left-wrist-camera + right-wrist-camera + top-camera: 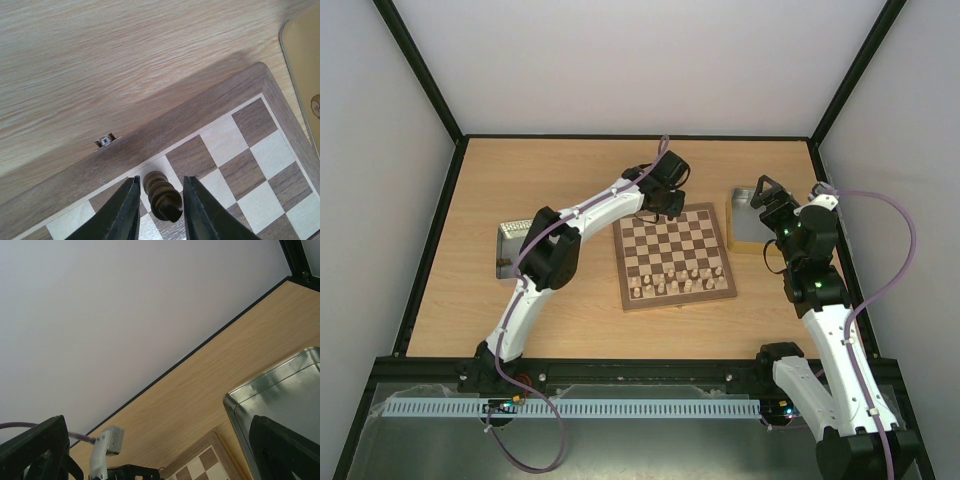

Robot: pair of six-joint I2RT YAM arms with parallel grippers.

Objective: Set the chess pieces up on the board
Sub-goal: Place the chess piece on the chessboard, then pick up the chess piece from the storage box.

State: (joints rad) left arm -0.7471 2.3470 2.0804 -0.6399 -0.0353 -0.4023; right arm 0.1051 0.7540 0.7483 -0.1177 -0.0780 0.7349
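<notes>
The board [672, 238] lies mid-table, and its far edge and corner [250, 150] fill the left wrist view. One dark brown chess piece [162, 197] stands upright on a cream square in the board's back row. My left gripper [161, 179] straddles that piece, open, with a narrow gap showing on each side of it. From above, the left gripper [665, 210] hangs over the board's far edge. My right gripper [767, 195] is raised over the right-hand tray, open wide and empty [156, 424].
Pale cream pieces [680, 280] fill the board's two near rows. A metal tray [744, 228] sits just right of the board, also seen from the right wrist [280, 390]. Another metal tray [508, 245] lies left of the board, by the left arm's elbow.
</notes>
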